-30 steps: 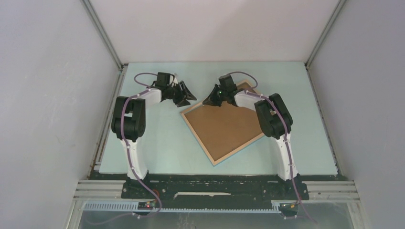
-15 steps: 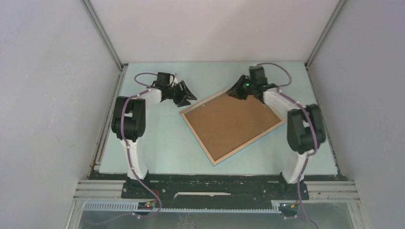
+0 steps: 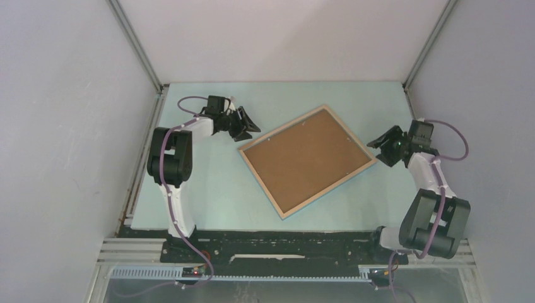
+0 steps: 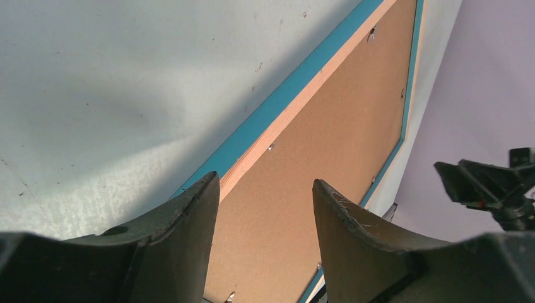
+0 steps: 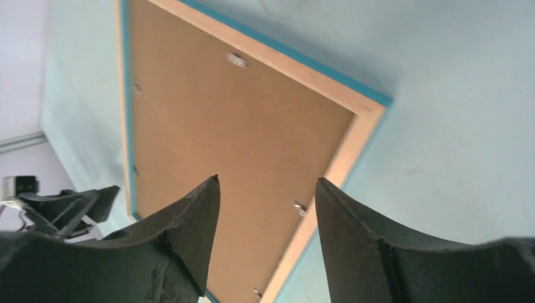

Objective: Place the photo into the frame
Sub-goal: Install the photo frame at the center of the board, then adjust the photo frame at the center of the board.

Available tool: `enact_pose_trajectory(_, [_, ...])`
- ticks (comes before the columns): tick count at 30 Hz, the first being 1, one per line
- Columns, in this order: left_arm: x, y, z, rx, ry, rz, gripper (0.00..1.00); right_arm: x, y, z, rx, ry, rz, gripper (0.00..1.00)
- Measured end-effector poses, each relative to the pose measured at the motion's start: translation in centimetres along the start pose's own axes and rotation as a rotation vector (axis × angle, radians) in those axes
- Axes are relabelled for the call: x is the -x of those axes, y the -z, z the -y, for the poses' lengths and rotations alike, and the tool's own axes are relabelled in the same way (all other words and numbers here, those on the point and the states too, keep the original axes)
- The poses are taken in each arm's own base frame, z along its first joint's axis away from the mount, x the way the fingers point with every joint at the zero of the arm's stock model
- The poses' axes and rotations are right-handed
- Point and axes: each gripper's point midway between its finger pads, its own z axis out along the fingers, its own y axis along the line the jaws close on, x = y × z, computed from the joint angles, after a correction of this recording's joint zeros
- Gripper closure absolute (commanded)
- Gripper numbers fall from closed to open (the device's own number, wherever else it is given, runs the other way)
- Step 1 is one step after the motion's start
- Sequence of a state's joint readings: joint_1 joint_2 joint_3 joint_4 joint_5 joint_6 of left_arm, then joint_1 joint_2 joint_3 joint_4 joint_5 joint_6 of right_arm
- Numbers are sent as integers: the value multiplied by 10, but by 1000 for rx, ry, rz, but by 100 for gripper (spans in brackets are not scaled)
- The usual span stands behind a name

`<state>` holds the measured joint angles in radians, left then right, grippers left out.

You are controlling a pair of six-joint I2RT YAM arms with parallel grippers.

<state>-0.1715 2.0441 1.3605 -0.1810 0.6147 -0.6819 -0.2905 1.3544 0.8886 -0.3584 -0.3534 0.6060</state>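
Note:
The frame [image 3: 329, 187] lies face down and turned at an angle in the middle of the table, light wood up with turquoise edges. A brown backing board [image 3: 306, 159] fills it. The photo is hidden. My left gripper [image 3: 252, 132] is open and empty just behind the frame's left corner; its wrist view looks along the wood rim [image 4: 296, 104]. My right gripper [image 3: 377, 141] is open and empty just off the frame's right corner, and its wrist view shows that corner's rim [image 5: 344, 160] between its fingers [image 5: 202, 208].
Small metal tabs [image 5: 236, 60] sit along the frame's inner edge over the board. The pale blue table [image 3: 214, 189] is boxed in by grey walls on the left, back and right. Both arm bases stand at the near edge.
My right arm swung from the frame's back-left edge round to its right corner, and its jaws went from shut to open. The left arm and the frame stayed put.

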Motion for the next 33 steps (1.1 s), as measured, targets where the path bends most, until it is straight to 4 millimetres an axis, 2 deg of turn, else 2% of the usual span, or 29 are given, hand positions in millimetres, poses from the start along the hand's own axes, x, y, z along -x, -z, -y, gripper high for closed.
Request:
enact_pose_trajectory(3, [0, 0, 0, -4, -1, 0, 39, -15, -1, 27, -42, -17, -40, 33])
enact_pose_trajectory(8, [-4, -1, -1, -12, 0, -8, 39, -53, -15, 44, -47, -29, -145, 33])
enact_pose_trajectory(12, [-9, -3, -4, -11, 6, -18, 39, -75, -29, 47, -41, -22, -215, 35])
enact_pose_trajectory(16, [-8, -3, -4, -15, 8, -12, 39, -87, -42, 46, -34, -17, -252, 35])
enact_pose_trajectory(25, [-11, -3, -12, -12, 7, 38, 39, -91, -62, 27, 2, -4, -258, 36])
enact_pose_trajectory(33, [-30, 12, -18, -17, 37, 117, 40, -63, -99, 1, -9, 52, -222, 37])
